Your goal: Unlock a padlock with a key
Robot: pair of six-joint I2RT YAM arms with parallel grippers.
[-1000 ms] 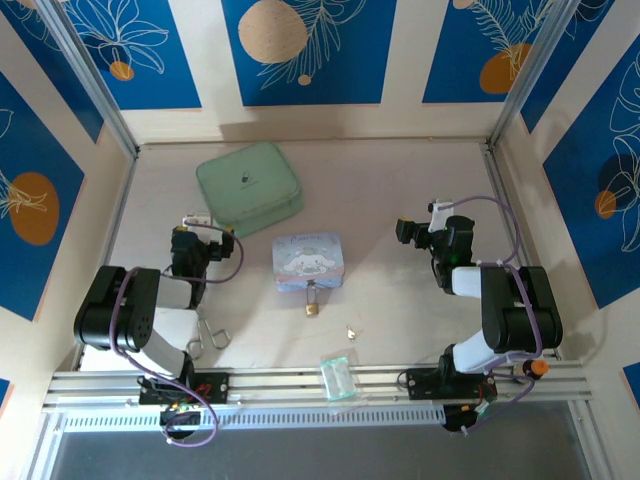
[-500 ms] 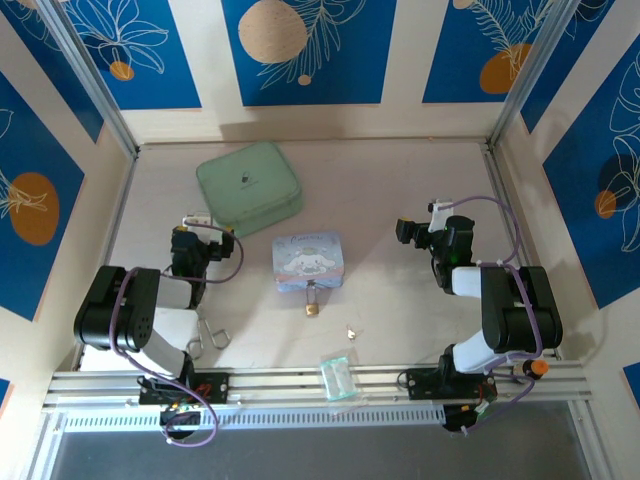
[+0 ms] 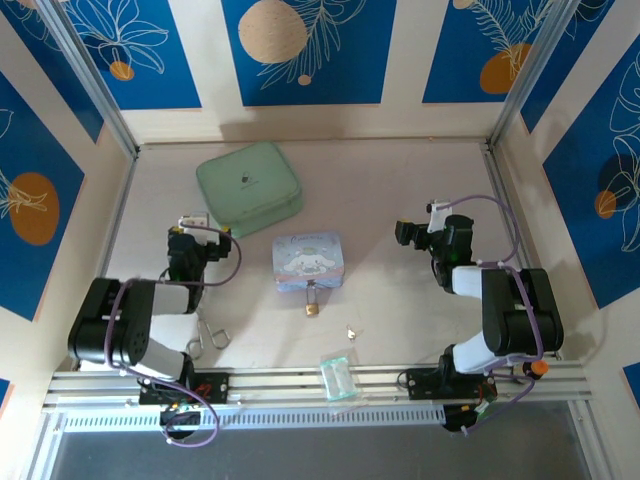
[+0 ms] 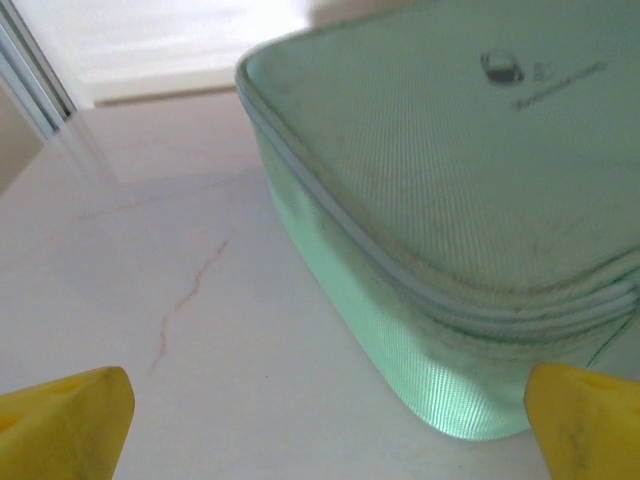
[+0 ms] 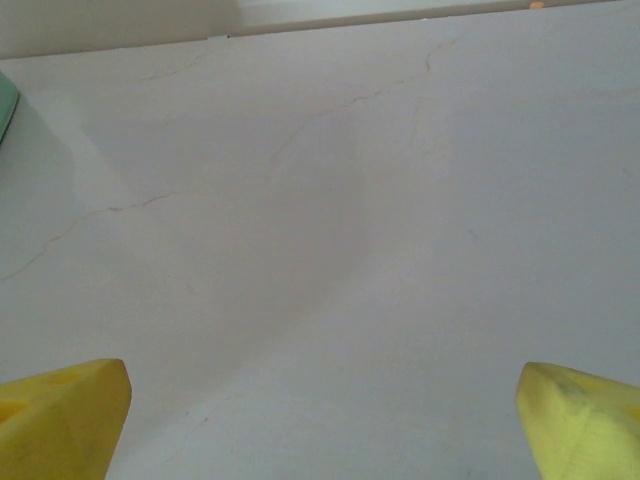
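Note:
The padlock (image 3: 312, 306), a tiny brass block with a thin silver shackle, lies on the table just in front of the light blue cartoon box (image 3: 308, 262). To its right and nearer the front lies the key (image 3: 351, 331), a tiny silvery sliver. My left gripper (image 3: 194, 228) hovers left of the box, open, with its yellow fingertips (image 4: 65, 425) wide apart over bare table. My right gripper (image 3: 412, 230) stands to the right of the box, also open, and its yellow fingertips (image 5: 60, 415) have nothing between them.
A mint green zipped case (image 3: 249, 187) lies behind the left gripper and looms close in the left wrist view (image 4: 450, 220). Wire loops (image 3: 208, 335) lie near the left arm's base. A clear plastic bag (image 3: 338, 377) sits at the front rail.
The left arm has swung slightly to the left, its gripper with it. The right arm, padlock and key have not moved.

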